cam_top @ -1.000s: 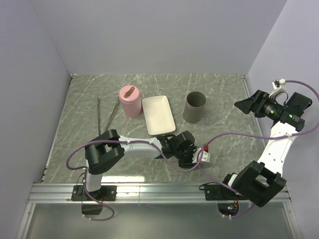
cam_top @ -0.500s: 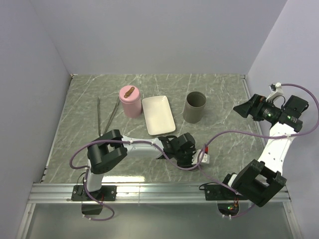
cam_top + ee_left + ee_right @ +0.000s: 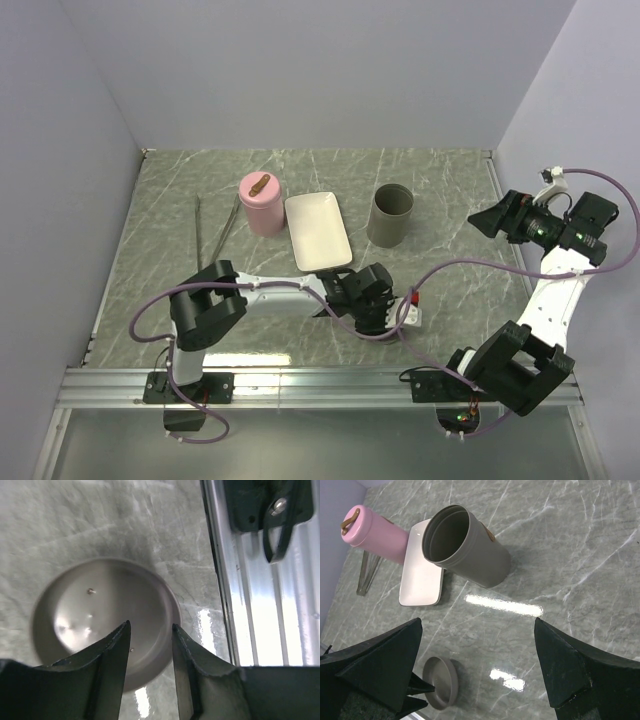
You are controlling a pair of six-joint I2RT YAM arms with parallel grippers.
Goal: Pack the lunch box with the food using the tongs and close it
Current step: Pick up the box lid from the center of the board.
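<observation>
The lunch box (image 3: pixel 390 214) (image 3: pixel 470 550) is a grey cylinder standing upright with its top open. Its round grey lid (image 3: pixel 100 615) (image 3: pixel 440 682) lies hollow side up near the table's front edge. My left gripper (image 3: pixel 150 626) hangs low over the lid's rim, one finger over the hollow and one outside, with a gap between them. The tongs (image 3: pixel 215 232) (image 3: pixel 367 575) lie at the left, untouched. My right gripper (image 3: pixel 485 217) (image 3: pixel 478 621) is held high at the right, wide open and empty. A brown strip (image 3: pixel 258 185) sits on the pink canister; I cannot tell whether it is food or a handle.
A pink canister (image 3: pixel 262 205) (image 3: pixel 375 532) stands beside a white rectangular tray (image 3: pixel 318 232) (image 3: pixel 422 570), between the tongs and the lunch box. The aluminium rail (image 3: pixel 260 605) runs along the table's front edge, close to the lid. Walls enclose the table on three sides.
My right gripper has barely moved. The left gripper has stayed over the lid, its fingers a touch further apart.
</observation>
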